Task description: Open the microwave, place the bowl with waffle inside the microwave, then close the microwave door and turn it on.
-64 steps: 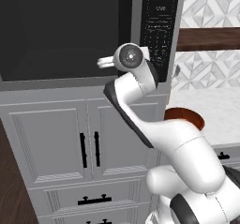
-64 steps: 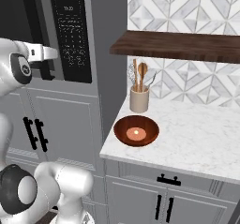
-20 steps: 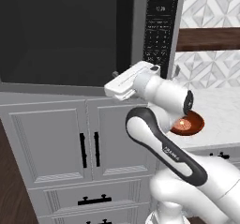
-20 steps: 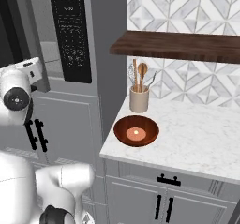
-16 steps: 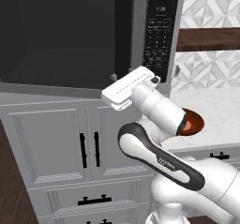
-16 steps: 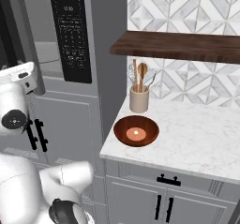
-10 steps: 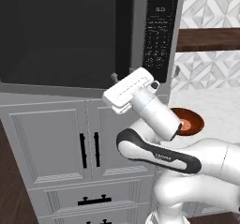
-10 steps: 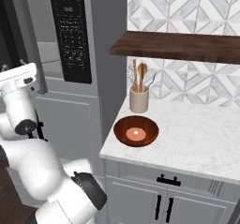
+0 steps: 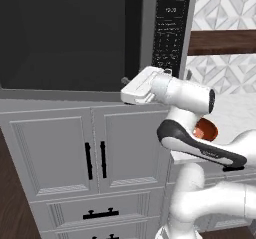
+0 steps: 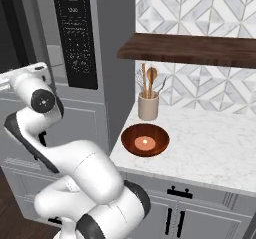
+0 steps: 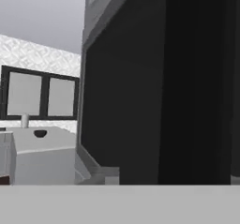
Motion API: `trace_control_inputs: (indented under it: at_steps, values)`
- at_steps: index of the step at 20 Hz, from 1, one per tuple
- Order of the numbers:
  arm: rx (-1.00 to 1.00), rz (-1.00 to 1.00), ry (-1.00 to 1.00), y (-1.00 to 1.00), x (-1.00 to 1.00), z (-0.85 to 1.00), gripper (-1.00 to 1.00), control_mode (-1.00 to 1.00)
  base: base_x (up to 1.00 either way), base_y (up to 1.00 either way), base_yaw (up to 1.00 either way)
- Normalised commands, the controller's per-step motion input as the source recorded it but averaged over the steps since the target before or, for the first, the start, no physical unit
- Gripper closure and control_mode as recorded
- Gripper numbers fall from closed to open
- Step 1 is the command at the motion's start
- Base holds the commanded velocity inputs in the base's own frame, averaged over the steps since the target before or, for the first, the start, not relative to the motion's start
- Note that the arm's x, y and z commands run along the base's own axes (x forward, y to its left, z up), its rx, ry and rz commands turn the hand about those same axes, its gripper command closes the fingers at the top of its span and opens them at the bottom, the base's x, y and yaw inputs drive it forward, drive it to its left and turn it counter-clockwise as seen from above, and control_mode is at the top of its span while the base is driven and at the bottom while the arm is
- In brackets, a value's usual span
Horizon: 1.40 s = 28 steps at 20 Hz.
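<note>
Before the microwave door (image 9: 70, 38), hand (image 9: 126, 85) lower than earlier, opening unclear.

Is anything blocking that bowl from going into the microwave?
Yes. The microwave door looks shut or nearly so, covering the opening. The bowl with waffle sits on the counter to the right.

You have white panelled cabinets (image 9: 75, 153) with black handles below, a dark wood floor (image 9: 12, 203) at lower left, a white marble countertop (image 10: 210, 148) against a geometric tiled wall (image 10: 200, 8), and a dark wooden shelf (image 10: 190, 48) above its back edge.
</note>
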Motion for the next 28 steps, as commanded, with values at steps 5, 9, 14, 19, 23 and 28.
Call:
trace_control_inputs:
  at_steps: [5, 9, 14, 19, 23, 28]
  values:
    - [-0.75, 0.27, 0.43, 1.00, -1.00, 0.00, 1.00, -1.00, 0.00, 0.00, 0.00]
    - [-0.79, 0.18, 0.25, 1.00, -1.00, 0.00, 1.00, -1.00, 0.00, 0.00, 0.00]
    - [-0.83, 0.12, 0.14, 1.00, -1.00, -0.03, 1.00, -1.00, 0.00, 0.00, 0.00]
    - [-0.86, 0.14, 0.14, 1.00, -1.00, 0.00, 1.00, -1.00, 0.00, 0.00, 0.00]
    - [-0.86, 0.18, 0.13, 1.00, -1.00, 0.00, 1.00, -1.00, 0.00, 0.00, 0.00]
    - [-0.81, 0.14, 0.01, 1.00, -1.00, 0.00, 1.00, -1.00, 0.00, 0.00, 0.00]
